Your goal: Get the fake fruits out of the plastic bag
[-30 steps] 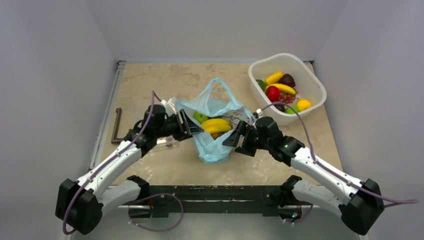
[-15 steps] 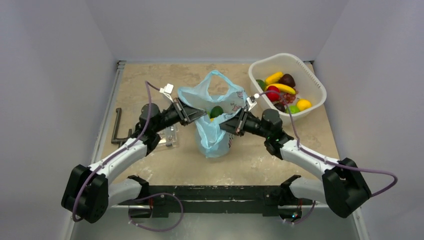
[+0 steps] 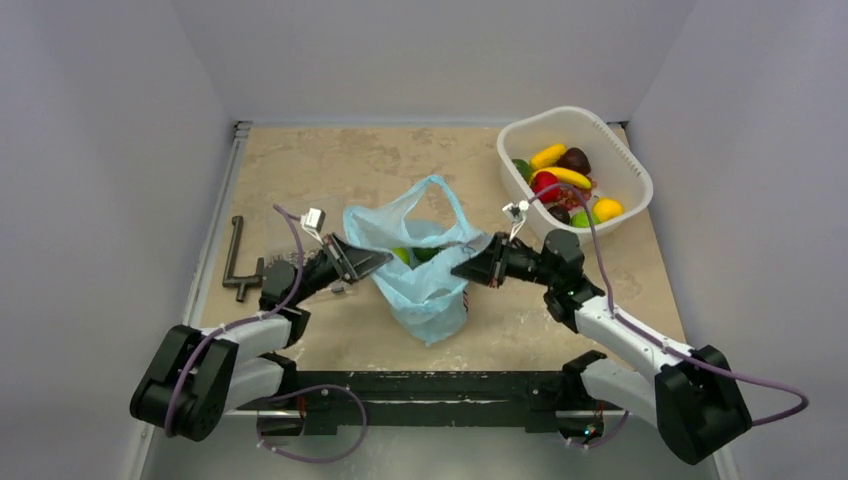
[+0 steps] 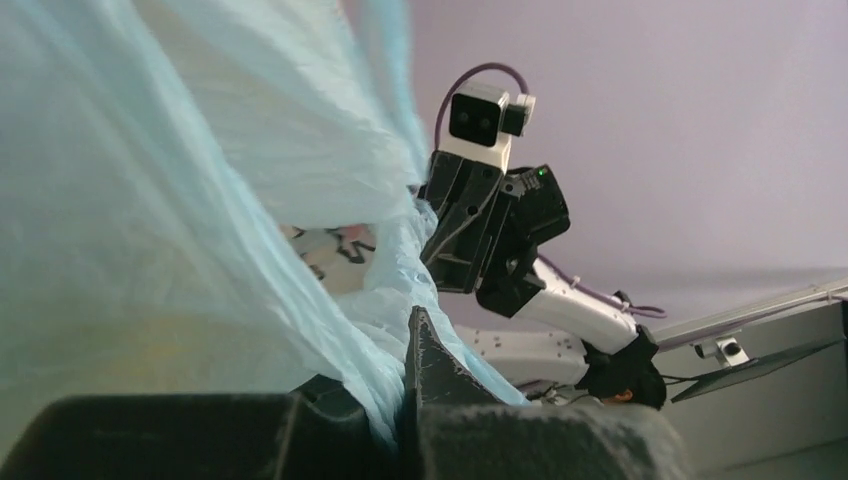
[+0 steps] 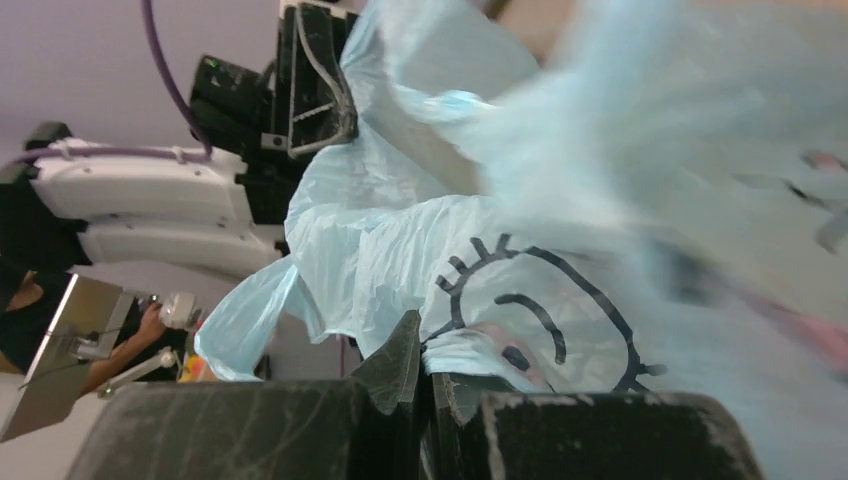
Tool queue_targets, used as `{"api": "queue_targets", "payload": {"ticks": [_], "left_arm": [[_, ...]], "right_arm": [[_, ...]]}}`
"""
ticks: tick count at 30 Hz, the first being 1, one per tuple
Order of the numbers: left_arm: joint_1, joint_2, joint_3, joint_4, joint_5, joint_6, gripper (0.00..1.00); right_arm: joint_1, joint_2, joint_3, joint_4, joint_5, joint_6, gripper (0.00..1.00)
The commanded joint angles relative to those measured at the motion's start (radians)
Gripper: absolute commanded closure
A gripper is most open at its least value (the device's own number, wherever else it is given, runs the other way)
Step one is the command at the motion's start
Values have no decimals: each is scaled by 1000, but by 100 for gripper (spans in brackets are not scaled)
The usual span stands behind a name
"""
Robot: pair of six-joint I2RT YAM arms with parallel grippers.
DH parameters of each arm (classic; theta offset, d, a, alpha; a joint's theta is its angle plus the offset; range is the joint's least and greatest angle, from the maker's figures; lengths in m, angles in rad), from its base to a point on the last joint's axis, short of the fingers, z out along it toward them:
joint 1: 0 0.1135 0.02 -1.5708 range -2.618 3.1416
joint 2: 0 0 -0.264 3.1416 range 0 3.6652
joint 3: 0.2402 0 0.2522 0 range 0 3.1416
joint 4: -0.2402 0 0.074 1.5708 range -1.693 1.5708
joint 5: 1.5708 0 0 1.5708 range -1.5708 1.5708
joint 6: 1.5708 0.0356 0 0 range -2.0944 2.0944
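Observation:
The light-blue plastic bag (image 3: 425, 285) hangs between both arms near the middle of the table, its mouth pulled wide. Green fake fruits (image 3: 420, 254) show inside the mouth. My left gripper (image 3: 375, 262) is shut on the bag's left rim, and thin blue film is pinched between its jaws in the left wrist view (image 4: 405, 395). My right gripper (image 3: 462, 270) is shut on the right rim; the right wrist view shows the printed cartoon face (image 5: 540, 310) just above the closed fingertips (image 5: 400, 350). One loop handle (image 3: 432, 190) stands up behind.
A white slotted basket (image 3: 620, 165) with several toy fruits stands at the back right. A dark metal tool (image 3: 236, 262) lies by the table's left edge. A clear box is partly hidden behind the left arm.
Both grippers closed on the bag's rims, then rose a little. The bag's mouth is stretched wider, and the yellow banana seen earlier no longer shows.

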Motion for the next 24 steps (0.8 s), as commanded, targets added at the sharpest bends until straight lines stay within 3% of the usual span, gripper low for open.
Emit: {"api": "queue_targets", "payload": {"ticks": [1, 7, 11, 14, 16, 20, 22, 24], "left_arm": [[-28, -3, -190, 217, 46, 2, 100], [-86, -69, -227, 121, 52, 48, 97], [-88, -153, -197, -54, 83, 79, 71], [-88, -281, -177, -294, 81, 138, 58], [-88, -413, -128, -611, 58, 243, 49], [-89, -664, 148, -1505, -173, 581, 31], [-89, -686, 273, -1765, -283, 691, 17], [-89, -668, 383, -1968, -362, 746, 12]], "right_arm": [[86, -111, -80, -266, 27, -150, 97], [171, -250, -20, -738, 320, -183, 86], [171, -276, 68, -948, 421, -192, 70], [171, -292, 180, -1092, 501, -234, 54], [171, -282, 259, -1164, 546, -265, 45], [171, -231, 402, -1250, 617, -325, 34], [171, -193, 472, -1297, 651, -368, 33], [170, -158, 558, -1342, 687, -416, 33]]}}
